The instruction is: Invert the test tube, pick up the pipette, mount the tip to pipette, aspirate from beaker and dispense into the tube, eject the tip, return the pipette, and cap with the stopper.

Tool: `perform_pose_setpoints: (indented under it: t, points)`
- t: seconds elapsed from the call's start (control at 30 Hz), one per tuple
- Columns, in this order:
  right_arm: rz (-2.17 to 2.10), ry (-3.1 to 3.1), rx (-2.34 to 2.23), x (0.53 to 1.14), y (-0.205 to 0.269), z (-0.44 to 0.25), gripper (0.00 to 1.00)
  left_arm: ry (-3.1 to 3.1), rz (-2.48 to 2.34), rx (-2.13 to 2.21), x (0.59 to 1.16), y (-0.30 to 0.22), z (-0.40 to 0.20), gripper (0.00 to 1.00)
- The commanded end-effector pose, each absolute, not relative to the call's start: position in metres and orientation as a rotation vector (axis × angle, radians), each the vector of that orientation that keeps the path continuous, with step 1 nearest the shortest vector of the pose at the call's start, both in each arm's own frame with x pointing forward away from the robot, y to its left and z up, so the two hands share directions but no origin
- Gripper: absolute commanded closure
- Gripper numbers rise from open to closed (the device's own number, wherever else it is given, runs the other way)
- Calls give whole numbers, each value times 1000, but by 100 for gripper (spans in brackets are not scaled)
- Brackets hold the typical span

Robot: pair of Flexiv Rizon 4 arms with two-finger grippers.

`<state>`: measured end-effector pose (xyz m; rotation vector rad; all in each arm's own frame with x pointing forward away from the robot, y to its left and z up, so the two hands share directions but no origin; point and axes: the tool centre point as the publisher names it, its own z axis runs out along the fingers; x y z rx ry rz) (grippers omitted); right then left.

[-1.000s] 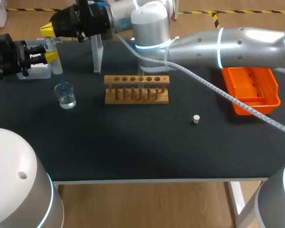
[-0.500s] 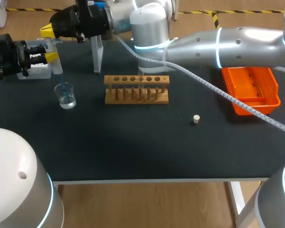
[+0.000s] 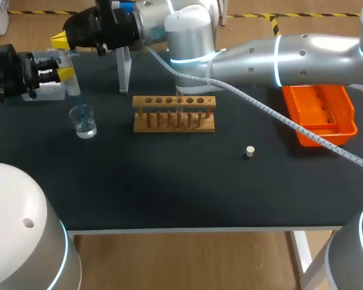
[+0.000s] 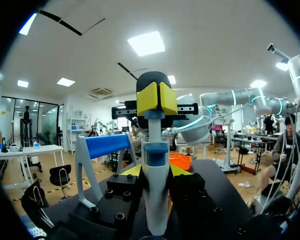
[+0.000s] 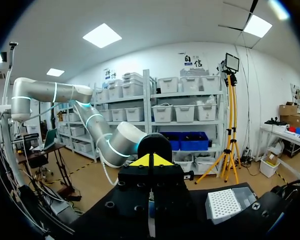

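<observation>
One pipette (image 3: 72,84) stood upright at the table's (image 3: 169,181) far left corner. The left gripper (image 3: 65,72) was clamped on its body from two sides. The pipette's blue tip (image 3: 80,110) reached down into the single beaker (image 3: 85,125), which held clear liquid. The right gripper (image 3: 60,38), its two yellow fingers pressed together, sat on the pipette's top end. One wooden rack (image 3: 174,113) with six holes stood near the middle, with a clear test tube in it. One pale stopper (image 3: 250,151) lay alone, nearer the front and well apart from the rack. One orange tray (image 3: 320,115) sat at the right. The right arm (image 3: 278,54) crossed above the rack, and its cable (image 3: 290,124) ran in front of the tray. One white tip box (image 5: 225,205) sat beside the grippers.
</observation>
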<state>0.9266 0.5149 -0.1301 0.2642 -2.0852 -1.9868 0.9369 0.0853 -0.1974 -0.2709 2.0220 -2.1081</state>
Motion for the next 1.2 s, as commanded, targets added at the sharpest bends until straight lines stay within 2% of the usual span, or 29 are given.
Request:
perform_pose_setpoints:
  t: [0.03,0.73,1.2]
  points:
    - [-1988,-2080,263,928,515,-138,100,2021,-2111,-267,938,86,-195,100]
    - [-1964,-2074,214,926,513,-161,100,2021,-2111,-267,938,86,-195,100]
    - [-2055,-2058,333,924,503,-101,100,2021,-2111,-267,938,86,-195,100]
